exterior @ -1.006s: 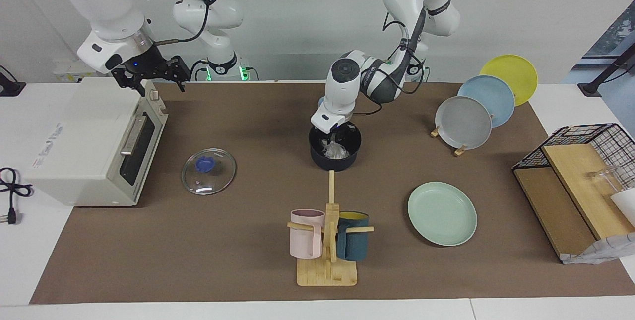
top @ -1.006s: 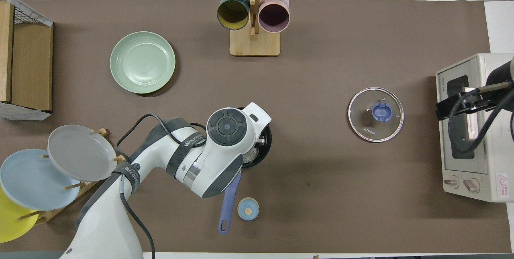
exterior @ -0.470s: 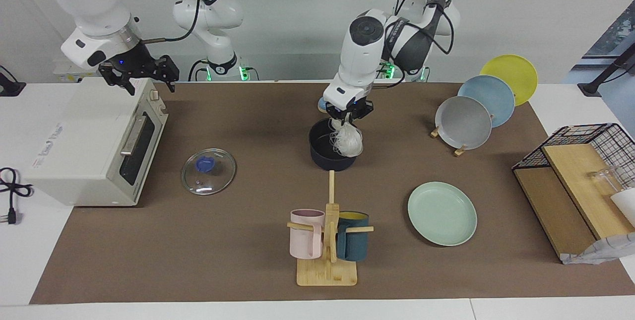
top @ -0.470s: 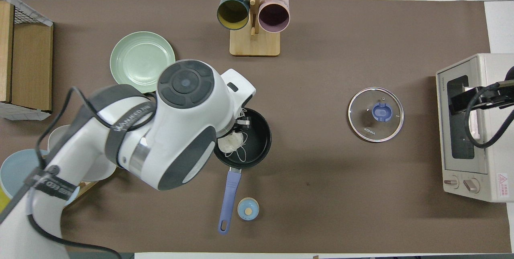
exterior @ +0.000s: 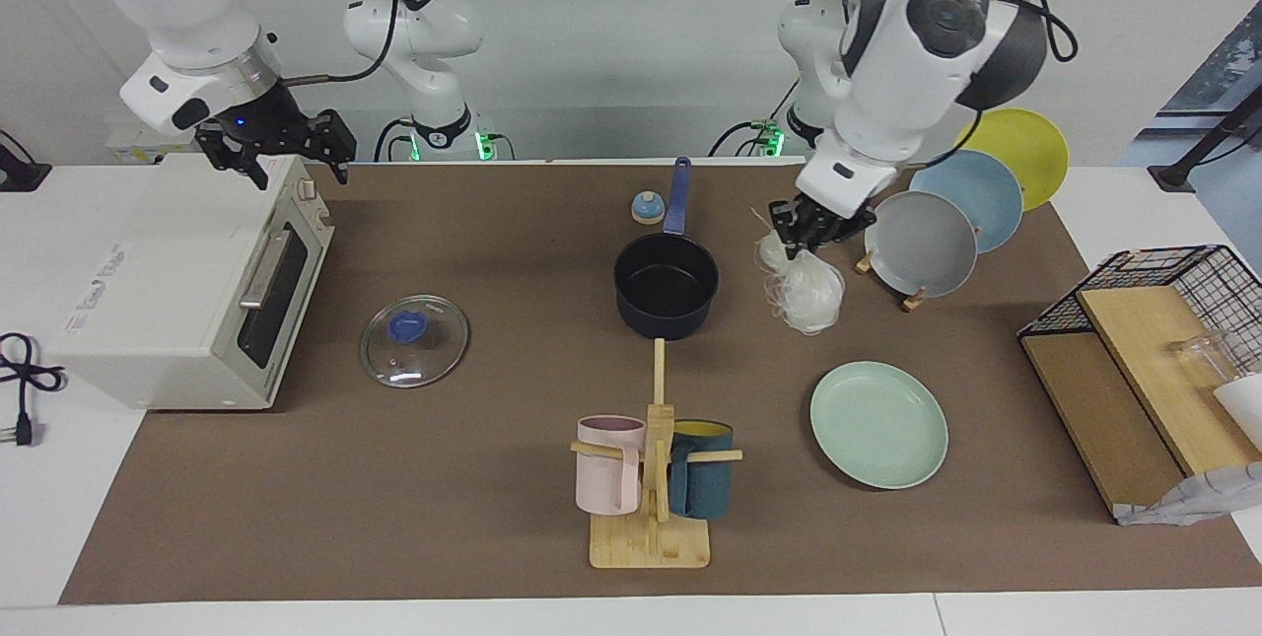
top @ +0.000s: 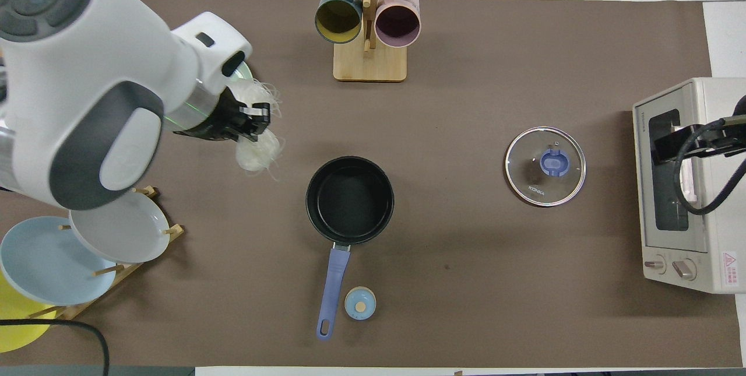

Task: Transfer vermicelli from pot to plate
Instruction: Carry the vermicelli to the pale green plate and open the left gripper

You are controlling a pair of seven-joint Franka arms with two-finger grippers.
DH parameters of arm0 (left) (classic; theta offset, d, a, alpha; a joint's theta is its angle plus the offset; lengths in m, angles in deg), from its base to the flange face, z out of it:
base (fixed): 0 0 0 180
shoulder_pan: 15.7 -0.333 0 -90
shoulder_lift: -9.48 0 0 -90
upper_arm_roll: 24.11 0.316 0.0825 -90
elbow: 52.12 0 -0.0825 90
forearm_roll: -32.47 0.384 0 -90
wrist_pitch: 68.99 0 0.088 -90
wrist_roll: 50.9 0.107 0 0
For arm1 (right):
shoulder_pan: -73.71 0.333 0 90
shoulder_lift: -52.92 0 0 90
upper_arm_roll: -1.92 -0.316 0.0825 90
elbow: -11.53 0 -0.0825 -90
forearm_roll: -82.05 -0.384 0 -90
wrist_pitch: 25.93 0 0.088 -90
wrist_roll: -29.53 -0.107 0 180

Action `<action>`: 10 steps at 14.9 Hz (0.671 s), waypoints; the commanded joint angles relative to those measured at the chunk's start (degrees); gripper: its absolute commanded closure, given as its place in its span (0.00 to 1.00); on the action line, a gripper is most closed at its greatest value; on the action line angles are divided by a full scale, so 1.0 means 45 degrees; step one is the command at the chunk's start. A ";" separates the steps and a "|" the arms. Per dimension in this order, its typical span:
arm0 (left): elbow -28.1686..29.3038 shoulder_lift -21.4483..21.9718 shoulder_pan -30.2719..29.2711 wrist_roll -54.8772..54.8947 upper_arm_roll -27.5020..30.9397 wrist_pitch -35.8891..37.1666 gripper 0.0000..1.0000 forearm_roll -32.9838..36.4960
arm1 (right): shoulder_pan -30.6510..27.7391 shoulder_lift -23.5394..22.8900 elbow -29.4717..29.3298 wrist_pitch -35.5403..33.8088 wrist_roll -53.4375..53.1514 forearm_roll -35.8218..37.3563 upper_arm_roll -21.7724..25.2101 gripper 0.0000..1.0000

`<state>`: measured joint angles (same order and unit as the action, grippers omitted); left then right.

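Note:
My left gripper [exterior: 814,230] is shut on the vermicelli [exterior: 808,293], a whitish clump of strands that hangs below it in the air. It is over the mat between the pot [exterior: 666,287] and the grey plate's rack. The dark navy pot is empty, its blue handle pointing toward the robots. The mint-green plate [exterior: 878,425] lies bare, farther from the robots than the hanging clump. In the overhead view the left gripper [top: 256,122] and vermicelli [top: 259,153] show beside the pot [top: 349,192]; the arm hides most of the plate. My right gripper [exterior: 281,151] waits, open, over the toaster oven.
A toaster oven [exterior: 187,281] stands at the right arm's end, with a glass lid [exterior: 414,340] beside it. A mug rack [exterior: 651,478] stands farther out than the pot. A rack with grey, blue and yellow plates [exterior: 927,244], a wire basket [exterior: 1144,350] and a small blue knob [exterior: 647,208] are also here.
My left gripper has lifted the vermicelli out of the pot and carried it toward the left arm's end of the table. The pot is now empty. The right gripper has barely moved.

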<state>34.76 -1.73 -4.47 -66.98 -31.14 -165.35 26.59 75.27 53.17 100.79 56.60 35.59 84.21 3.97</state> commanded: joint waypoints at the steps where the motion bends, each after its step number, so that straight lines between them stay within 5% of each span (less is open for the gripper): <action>1: -0.0343 -0.0887 -0.1202 0.2118 -0.0117 -0.0846 1.00 -0.0101 | -0.0172 0.0102 0.0028 0.0252 -0.0155 -0.0226 -0.0123 0.00; 10: 0.0673 -0.3173 -0.2066 0.4411 -0.0098 -0.4151 1.00 0.0682 | -0.0074 0.0102 0.0047 0.0682 -0.0175 -0.0246 -0.0162 0.00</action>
<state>36.85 -15.30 -13.60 -48.69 -31.31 -181.25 28.66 75.54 53.17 100.78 58.89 35.59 84.20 3.70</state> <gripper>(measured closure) 0.811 0.000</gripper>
